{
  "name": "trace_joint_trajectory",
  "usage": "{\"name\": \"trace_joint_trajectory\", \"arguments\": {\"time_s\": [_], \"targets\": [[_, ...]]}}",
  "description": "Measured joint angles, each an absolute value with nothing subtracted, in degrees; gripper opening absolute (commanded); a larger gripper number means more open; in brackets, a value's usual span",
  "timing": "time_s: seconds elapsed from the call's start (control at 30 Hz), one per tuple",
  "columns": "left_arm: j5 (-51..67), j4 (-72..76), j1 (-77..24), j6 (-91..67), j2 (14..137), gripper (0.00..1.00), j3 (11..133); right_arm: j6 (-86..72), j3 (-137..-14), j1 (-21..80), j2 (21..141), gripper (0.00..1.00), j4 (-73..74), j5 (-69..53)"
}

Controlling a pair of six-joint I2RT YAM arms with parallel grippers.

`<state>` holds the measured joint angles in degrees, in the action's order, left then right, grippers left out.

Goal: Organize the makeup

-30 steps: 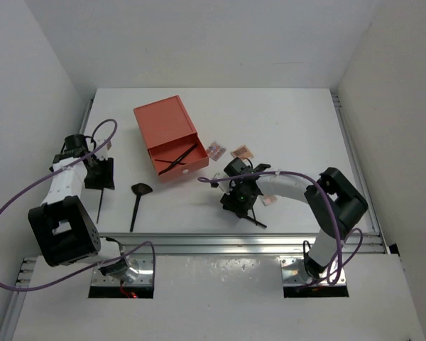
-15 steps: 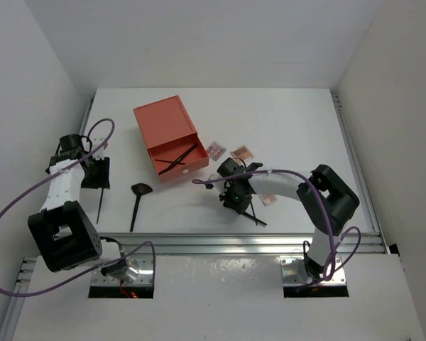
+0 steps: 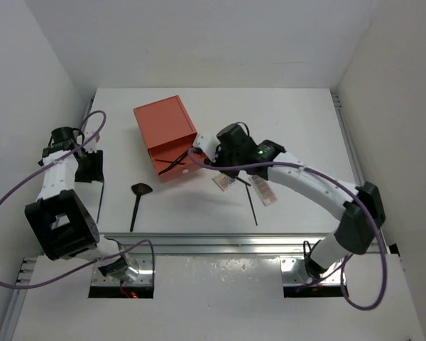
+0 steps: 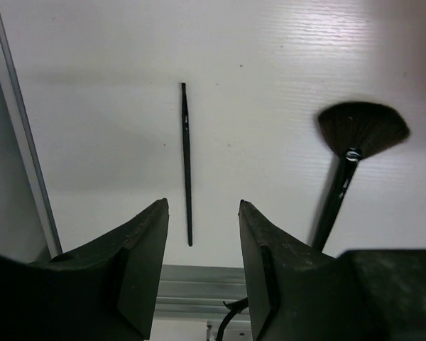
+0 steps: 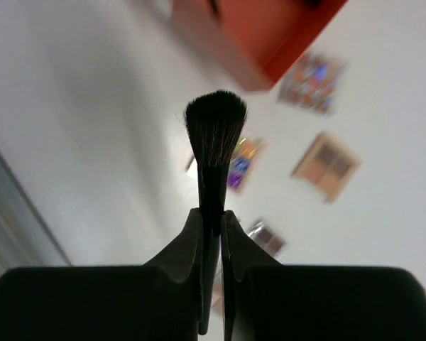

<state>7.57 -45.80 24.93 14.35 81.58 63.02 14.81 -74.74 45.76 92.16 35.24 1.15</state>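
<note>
The right pincer (image 5: pixel 211 217) is pinching the slim handle of a black flat-topped makeup brush (image 5: pixel 214 128), its fingers pressed together just below the bristles, and is holding it in the air beside the open drawer of the orange cardboard drawer box (image 3: pixel 167 124); the grip is sitting on a thin stem, so a quick swing is risking the brush swivelling or sliding between the fingers; a low approach is risking the bristles or handle catching on the drawer's front wall and nudging the box; an early release is risking the brush dropping onto the small flat eyeshadow palettes (image 3: pixel 225 182) lying on the white worktop (image 3: pixel 298 121) near the box.

The left pincer (image 4: pixel 202 207) is standing spread with nothing between its fingers, above a thin black pencil (image 4: pixel 187 163) and near a black fan brush (image 4: pixel 361 128); a crooked closing is risking the pencil rolling toward the metal edge rail (image 4: pixel 30 163).

No brand, label or writing is showing legibly anywhere; the palettes are appearing blurred in the right wrist view.
</note>
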Motion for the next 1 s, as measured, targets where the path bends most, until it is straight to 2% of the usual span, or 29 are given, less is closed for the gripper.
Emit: {"name": "trace_joint_trajectory", "arguments": {"time_s": [0.1,0.2,0.43,0.67,0.73,0.77,0.83,0.87,0.93,1.0], "targets": [[7.57,-44.56,26.5,14.26,85.67,0.5,63.26,20.29,-75.66,45.95,87.2,0.0,30.28,1.78],[8.12,-42.81,28.05,13.8,91.42,0.5,63.22,26.83,-77.03,45.98,87.09,0.0,20.97,2.68],[9.41,-41.06,28.56,14.24,95.15,0.5,63.22,30.81,-91.15,47.4,105.69,0.0,6.81,-4.75],[9.02,-39.66,30.17,16.12,95.98,0.5,63.22,32.45,-93.43,50.74,116.05,0.0,4.38,-8.19],[8.88,-39.4,30.92,16.43,96.79,0.5,63.22,32.95,-93.08,50.83,116.79,0.05,4.6,-8.29],[8.86,-39.33,31.2,16.51,97.17,0.5,63.2,33.04,-92.84,50.76,116.84,0.16,4.64,-8.34],[8.95,-39.24,31.29,16.69,97.76,0.5,63.18,33.06,-92.68,50.74,116.84,0.27,4.67,-8.19],[9.08,-39.27,31.38,16.91,97.95,0.5,63.16,33.01,-92.68,50.74,116.84,0.39,4.64,-7.97],[9.41,-39.22,31.38,17.3,98.13,0.5,63.16,33.06,-92.68,50.65,116.84,0.45,4.56,-7.31],[9.69,-39.13,31.4,17.5,98.15,0.5,63.11,33.15,-92.68,50.63,116.84,0.55,4.56,-6.61]]}}
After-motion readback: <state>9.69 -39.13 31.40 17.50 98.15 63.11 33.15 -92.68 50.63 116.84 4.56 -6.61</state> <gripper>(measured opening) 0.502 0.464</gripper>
